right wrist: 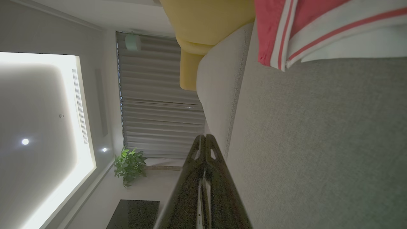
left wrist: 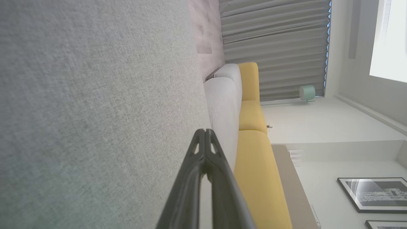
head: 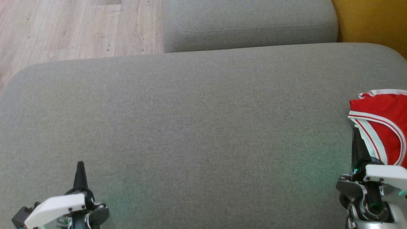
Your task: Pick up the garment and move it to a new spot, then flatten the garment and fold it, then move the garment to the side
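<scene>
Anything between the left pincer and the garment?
Nothing but bare grey cushion, in the head view: left pincer low left, garment at the right edge.

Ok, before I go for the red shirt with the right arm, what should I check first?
1. Right gripper open for a grasp: not ok, it is shut and holds nothing.
2. Right gripper near the bright red knit shirt with white striped trim: ok, close beside it.
3. Left gripper out of the way: ok, shut, empty, over the grey fabric cushion.
4. Shirt wholly in the head view: not ok, it runs off the right edge.
5. Shirt folded or just bunched: cannot tell.
</scene>
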Controlling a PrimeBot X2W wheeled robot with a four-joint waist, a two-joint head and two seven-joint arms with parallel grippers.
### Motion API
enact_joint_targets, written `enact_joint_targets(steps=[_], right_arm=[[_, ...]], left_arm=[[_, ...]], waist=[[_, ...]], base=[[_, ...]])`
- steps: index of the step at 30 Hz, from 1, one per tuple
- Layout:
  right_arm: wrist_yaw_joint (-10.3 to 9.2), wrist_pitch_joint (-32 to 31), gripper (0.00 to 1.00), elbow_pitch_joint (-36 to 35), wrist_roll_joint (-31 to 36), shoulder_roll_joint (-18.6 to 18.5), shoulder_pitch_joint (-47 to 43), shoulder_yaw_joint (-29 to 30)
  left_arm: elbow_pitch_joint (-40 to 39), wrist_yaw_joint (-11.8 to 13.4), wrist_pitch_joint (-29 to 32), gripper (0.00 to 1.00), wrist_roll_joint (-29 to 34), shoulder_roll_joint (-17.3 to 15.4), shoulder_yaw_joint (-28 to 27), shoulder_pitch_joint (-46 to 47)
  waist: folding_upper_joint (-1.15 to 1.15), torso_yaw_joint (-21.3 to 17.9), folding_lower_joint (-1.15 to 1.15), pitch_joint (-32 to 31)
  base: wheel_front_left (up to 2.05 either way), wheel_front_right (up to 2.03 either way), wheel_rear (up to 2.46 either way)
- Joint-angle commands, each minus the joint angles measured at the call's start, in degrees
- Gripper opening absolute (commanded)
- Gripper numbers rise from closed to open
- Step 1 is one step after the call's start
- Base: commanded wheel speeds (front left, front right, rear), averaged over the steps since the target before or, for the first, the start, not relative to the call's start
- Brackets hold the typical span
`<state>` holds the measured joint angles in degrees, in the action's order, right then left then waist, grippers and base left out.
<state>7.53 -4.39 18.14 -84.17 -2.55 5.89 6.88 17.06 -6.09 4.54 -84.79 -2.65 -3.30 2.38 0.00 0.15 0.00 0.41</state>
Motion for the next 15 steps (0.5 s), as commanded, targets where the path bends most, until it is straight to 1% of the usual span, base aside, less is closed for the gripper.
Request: enact_joint_targets(steps=[1, 10, 15], right_arm=[[-0.04, -0.63, 0.00, -2.65, -1.98, -0.31, 0.62, -0.79], [-0.04, -2.10, 0.00, -4.12, -7.99, -0.32, 0.29, -0.36], [-0.04, -2.10, 0.00, -4.12, -7.99, -0.32, 0.29, -0.36]], left_arm=[[-2.35, -0.72, 0.48, 0.00, -1.74, -0.22, -2.12, 3.41], [-2.99, -1.40, 1.95, 0.00, -7.37, -0.22, -3.23, 3.82], [-2.99, -1.40, 1.95, 0.00, -7.37, -0.22, -3.23, 3.82]], waist=[[0.00, -0.02, 0.00, -0.03], [0.00, -0.15, 0.00, -0.23], [0.00, -0.15, 0.00, -0.23]], base=[[0.00, 0.00, 0.00], [0.00, 0.00, 0.00], [0.00, 0.00, 0.00]])
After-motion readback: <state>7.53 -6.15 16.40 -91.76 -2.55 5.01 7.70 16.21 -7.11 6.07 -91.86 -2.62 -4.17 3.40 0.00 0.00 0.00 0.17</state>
